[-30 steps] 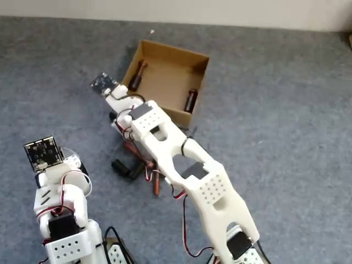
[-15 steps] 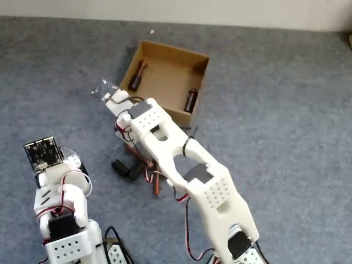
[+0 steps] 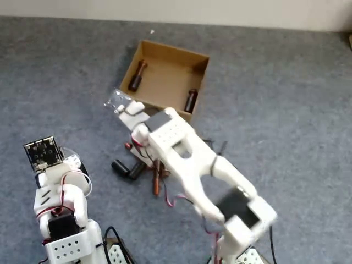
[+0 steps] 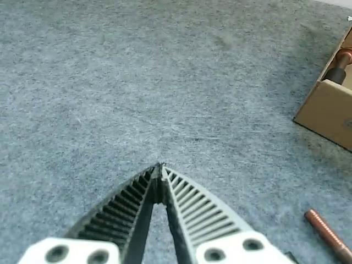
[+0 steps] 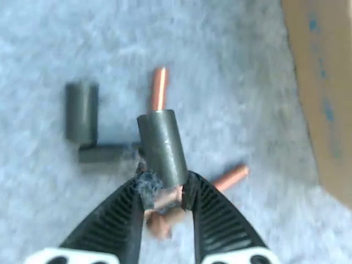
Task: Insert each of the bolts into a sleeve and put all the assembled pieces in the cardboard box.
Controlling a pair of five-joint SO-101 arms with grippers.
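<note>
- Two assembled pieces (image 3: 137,75) already lie in the open brown cardboard box (image 3: 201,60). One is against its left wall and the other at its near right corner, so I judge the job partly done.
- My right jaws are clamped on a dark grey cylindrical sleeve (image 5: 162,147), pinching it at one end. Copper shows between them there, but whether a bolt is seated inside, and if so how deep, I cannot tell.
- My right arm (image 3: 176,143) stretches across the grey carpeted desk (image 3: 286,110), with its wrist just outside the box's near left corner. I take it the piece is held clear of the desk as it is carried away from the box.
- Below the held piece, near the box, the remaining parts lie on the desk. Two loose sleeves (image 5: 81,110) touch in an L, and three copper-coloured bolts (image 5: 159,88) lie beside them.
- My left jaws are closed tip to tip on nothing, above bare desk left of the box. That position probably leaves the right arm room.
</note>
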